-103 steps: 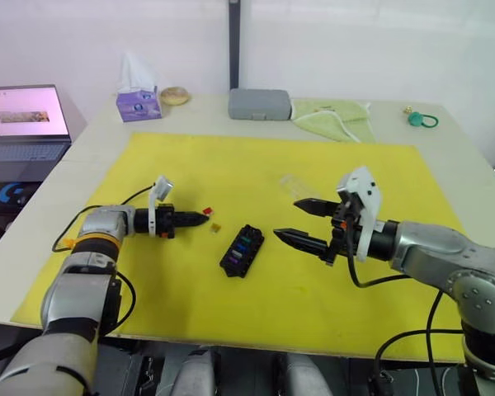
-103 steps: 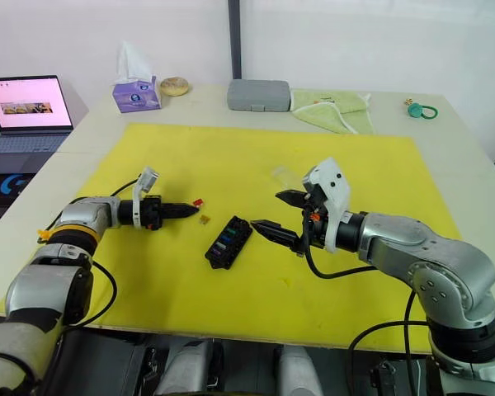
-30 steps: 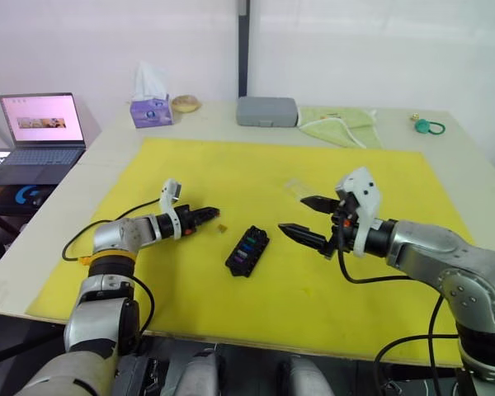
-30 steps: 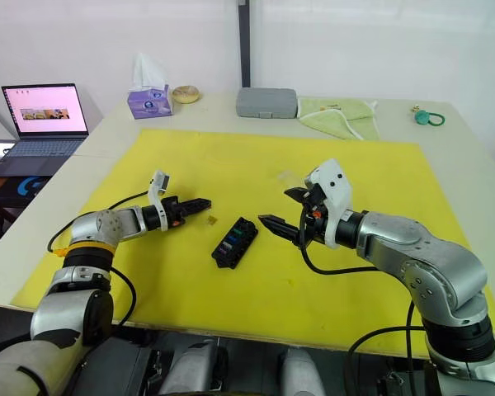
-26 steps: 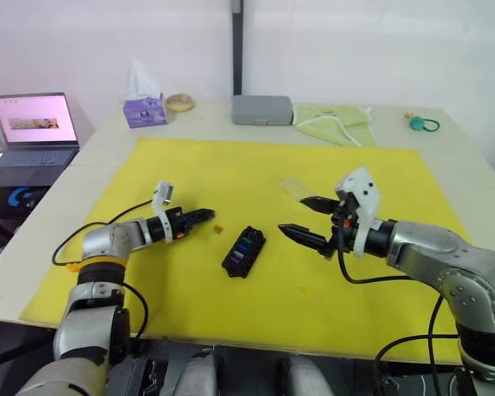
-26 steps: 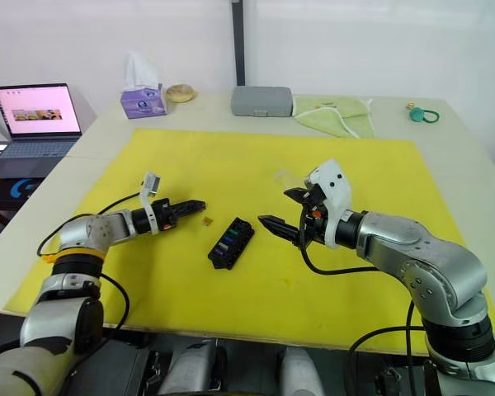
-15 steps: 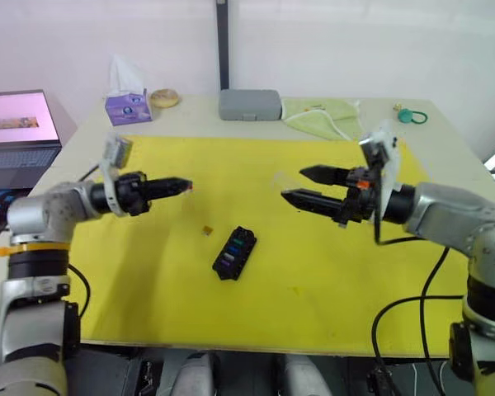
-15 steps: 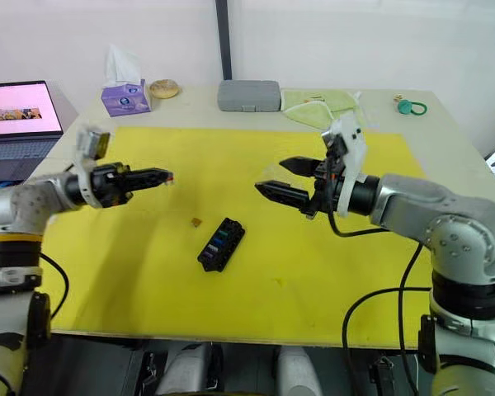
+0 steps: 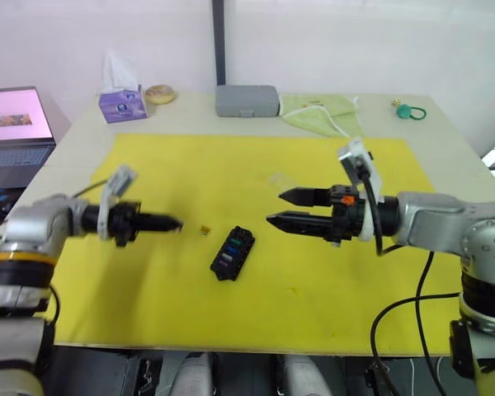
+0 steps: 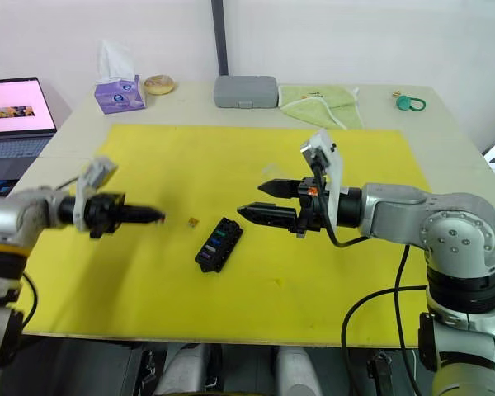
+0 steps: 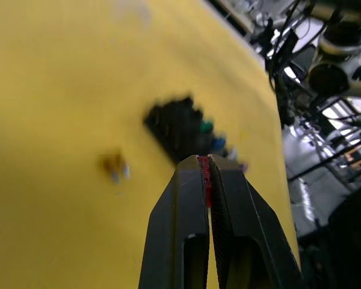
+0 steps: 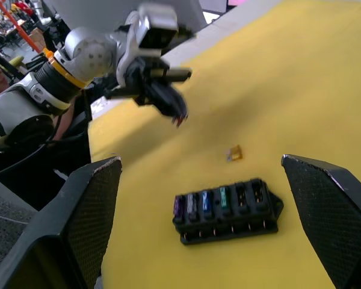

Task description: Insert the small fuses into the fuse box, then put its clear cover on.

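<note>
— Well, from the head views first: where's the fuse box (image 9: 233,253)?

— Lying on the yellow mat (image 9: 247,157) near the middle of the desk (image 9: 445,124), between the two arms. Four slots filled, with purple, white, blue and green fuses. Orange fuse (image 9: 205,229) loose on the mat just beside it, toward the left gripper (image 9: 175,223).

— And the left fingers?

— Clenched, pointing toward the fuse box, held above the mat. Right gripper (image 9: 278,208) on the other side, fingers spread wide apart, grasping nothing. Faint glint of the clear cover (image 9: 278,177) on the mat beyond the right gripper's tips.

— Anything at the far edge?

— Grey case (image 9: 247,101), green cloth (image 9: 320,110), tissue box (image 9: 117,103), a teal ring (image 9: 405,111); laptop (image 9: 15,124) off to the left.

— Left wrist view, then?

— Fingers (image 11: 228,205) pinched on a red fuse (image 11: 206,175), only a thin sliver visible between the tips. Beyond them the blurred fuse box (image 11: 182,128) and the orange fuse (image 11: 115,165) on the mat.

— Right wrist view?

— Two fingers (image 12: 87,211) far apart at either side. Fuse box (image 12: 227,210) between them on the mat, two slots at one end empty. Orange fuse (image 12: 234,153) just beyond it, and the left gripper (image 12: 178,118) above, the red fuse at its tip.
</note>
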`<state>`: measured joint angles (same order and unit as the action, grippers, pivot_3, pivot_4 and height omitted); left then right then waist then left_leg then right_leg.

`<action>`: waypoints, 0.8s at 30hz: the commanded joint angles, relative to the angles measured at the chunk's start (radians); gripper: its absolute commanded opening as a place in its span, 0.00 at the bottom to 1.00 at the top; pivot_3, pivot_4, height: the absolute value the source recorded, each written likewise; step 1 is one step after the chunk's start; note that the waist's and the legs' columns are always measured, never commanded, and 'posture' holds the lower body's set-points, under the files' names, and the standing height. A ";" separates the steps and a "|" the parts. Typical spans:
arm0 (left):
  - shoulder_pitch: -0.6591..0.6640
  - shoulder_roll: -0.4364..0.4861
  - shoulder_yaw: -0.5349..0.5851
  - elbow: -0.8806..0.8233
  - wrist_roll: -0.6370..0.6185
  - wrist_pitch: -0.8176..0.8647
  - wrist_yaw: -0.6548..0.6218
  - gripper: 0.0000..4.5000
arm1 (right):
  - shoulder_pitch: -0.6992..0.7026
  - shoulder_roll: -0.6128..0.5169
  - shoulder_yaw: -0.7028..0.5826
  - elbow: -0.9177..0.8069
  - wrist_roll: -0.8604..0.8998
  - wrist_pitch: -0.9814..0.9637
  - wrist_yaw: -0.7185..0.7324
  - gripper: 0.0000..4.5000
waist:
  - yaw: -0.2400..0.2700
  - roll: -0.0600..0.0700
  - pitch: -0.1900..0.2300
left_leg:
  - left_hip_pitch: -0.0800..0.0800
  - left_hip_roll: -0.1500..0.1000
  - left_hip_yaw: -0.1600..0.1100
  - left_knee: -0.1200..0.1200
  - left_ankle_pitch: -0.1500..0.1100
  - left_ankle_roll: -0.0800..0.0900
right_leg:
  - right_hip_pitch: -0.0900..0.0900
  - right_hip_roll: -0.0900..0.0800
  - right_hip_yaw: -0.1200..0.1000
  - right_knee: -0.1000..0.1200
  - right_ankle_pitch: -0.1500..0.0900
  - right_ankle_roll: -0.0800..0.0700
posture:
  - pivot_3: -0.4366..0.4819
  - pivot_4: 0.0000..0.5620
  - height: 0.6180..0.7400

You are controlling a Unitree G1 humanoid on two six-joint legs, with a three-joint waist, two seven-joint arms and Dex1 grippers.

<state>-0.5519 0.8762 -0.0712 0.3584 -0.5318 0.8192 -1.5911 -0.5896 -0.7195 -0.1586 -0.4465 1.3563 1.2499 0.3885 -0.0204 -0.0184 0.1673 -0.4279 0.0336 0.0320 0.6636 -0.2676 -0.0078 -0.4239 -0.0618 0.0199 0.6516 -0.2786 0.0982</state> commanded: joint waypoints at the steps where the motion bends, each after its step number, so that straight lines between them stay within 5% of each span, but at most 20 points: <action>1: 0.030 0.019 -0.013 0.020 0.013 -0.001 -0.019 0.01 | 0.016 -0.015 0.001 -0.054 0.023 -0.018 0.001 1.00 | 0.006 0.000 0.000 | 0.000 0.001 0.000 0.000 0.000 0.000 | 0.000 0.000 -0.001 0.000 0.000 0.000 | 0.48 0.27 0.97; 9: 0.104 -0.055 -0.081 0.127 0.083 0.001 0.036 0.01 | 0.113 -0.165 0.137 -0.227 -0.109 -0.018 0.154 1.00 | 0.010 -0.001 0.000 | 0.000 -0.002 0.000 0.002 0.001 0.001 | 0.003 -0.002 0.000 -0.001 0.000 0.000 | 0.48 0.27 0.97; 15: 0.150 -0.047 -0.073 0.161 0.100 -0.021 0.021 0.52 | 0.147 -0.186 0.135 -0.221 -0.164 -0.062 0.186 1.00 | 0.008 0.009 -0.006 | 0.007 -0.001 0.000 0.002 0.001 0.001 | 0.009 -0.002 0.000 -0.001 -0.002 -0.004 | 0.48 0.27 0.97; 24: 0.213 -0.037 -0.017 0.125 0.076 -0.003 0.049 0.52 | 0.154 -0.170 0.156 -0.205 -0.229 -0.094 0.200 1.00 | -0.003 0.011 -0.007 | 0.018 0.001 0.001 -0.003 0.000 0.001 | 0.016 -0.003 0.002 -0.002 -0.004 -0.007 | 0.48 0.27 0.97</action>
<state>-0.3902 0.8390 -0.0630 0.4466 -0.4920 0.7965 -1.5940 -0.4271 -0.8980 0.0010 -0.6428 1.1371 1.1775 0.5798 -0.0232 -0.0077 0.1607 -0.4101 0.0347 0.0328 0.6601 -0.2676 -0.0063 -0.4085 -0.0651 0.0228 0.6497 -0.2822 0.0916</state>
